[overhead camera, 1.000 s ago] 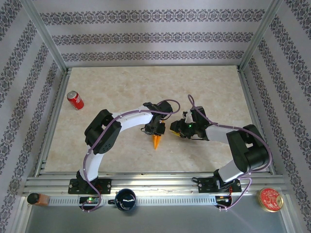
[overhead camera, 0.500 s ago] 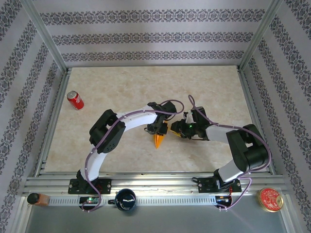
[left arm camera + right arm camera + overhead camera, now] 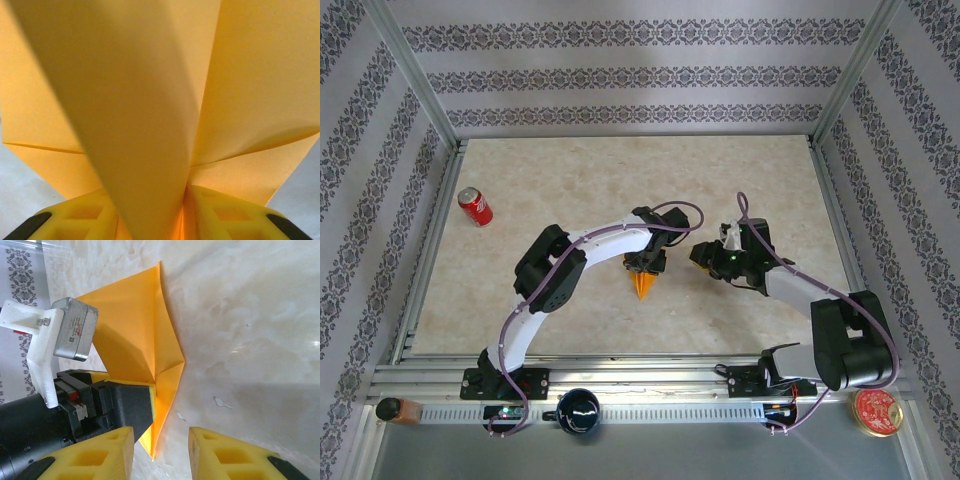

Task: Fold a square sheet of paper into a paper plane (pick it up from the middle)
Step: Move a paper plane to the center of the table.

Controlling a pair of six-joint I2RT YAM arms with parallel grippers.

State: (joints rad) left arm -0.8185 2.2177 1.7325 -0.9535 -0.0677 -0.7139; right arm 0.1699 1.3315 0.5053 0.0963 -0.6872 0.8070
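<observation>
The orange-yellow paper plane point(image 3: 642, 286) lies folded, with its pointed tip towards the near edge, on the tabletop at mid-table. My left gripper point(image 3: 646, 263) is part open around its upper part. In the left wrist view the plane's folded wings point(image 3: 150, 100) spread out from between the yellow fingers point(image 3: 225, 210) of the left gripper point(image 3: 152, 202). My right gripper point(image 3: 701, 253) stands open a short way to the right of the plane and does not touch it. Its wrist view shows the plane point(image 3: 145, 335) between the left gripper's parted fingers, and the right gripper point(image 3: 161, 440) has only table between its fingers.
A red soda can point(image 3: 474, 206) lies at the far left of the marble table point(image 3: 620, 180). A black cup point(image 3: 578, 410) and a red round tin point(image 3: 876, 410) sit on the near rail. Aluminium frame posts border the table.
My right gripper has let go of the paper and drawn back to the right. The left gripper has opened a little, still around the plane.
</observation>
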